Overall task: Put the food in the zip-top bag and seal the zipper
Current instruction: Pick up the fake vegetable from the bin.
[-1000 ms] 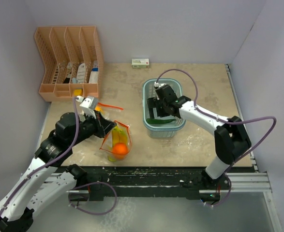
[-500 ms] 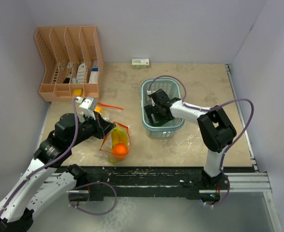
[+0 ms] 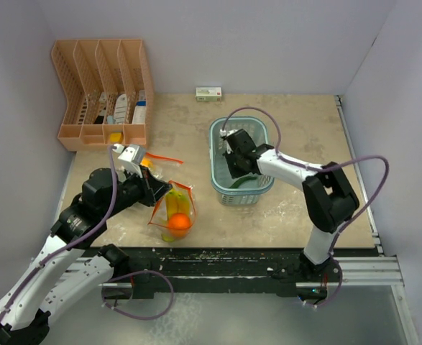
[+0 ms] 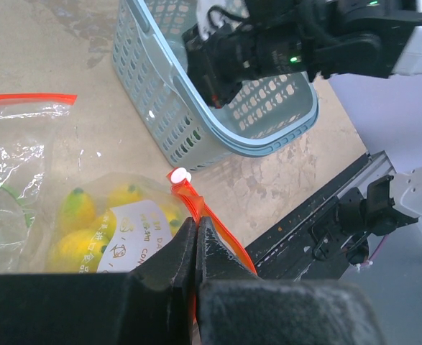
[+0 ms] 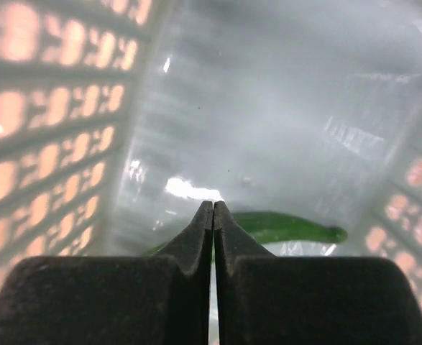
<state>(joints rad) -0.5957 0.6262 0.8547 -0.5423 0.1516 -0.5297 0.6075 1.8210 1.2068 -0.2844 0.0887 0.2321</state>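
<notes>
A clear zip-top bag [image 3: 171,210] with an orange zipper strip [image 4: 189,192] stands at the front left. Yellow bananas [image 4: 81,215] and a small orange fruit [image 3: 177,223] are inside it. My left gripper [image 4: 196,223] is shut on the bag's zipper edge and holds the mouth up. My right gripper [image 5: 213,205] reaches down inside the light blue basket [image 3: 218,152], jaws pressed together. The long green vegetable [image 5: 290,226] lies on the basket floor just past its fingertips. Nothing shows between the tips.
An orange file organiser [image 3: 103,93] stands at the back left and a small box [image 3: 208,93] lies by the back wall. A second clear bag with a red strip [image 4: 24,97] lies behind the held one. Walls close in both sides.
My right gripper has dipped deeper into the basket and gone from wide open to shut. The left gripper and the bag have stayed put.
</notes>
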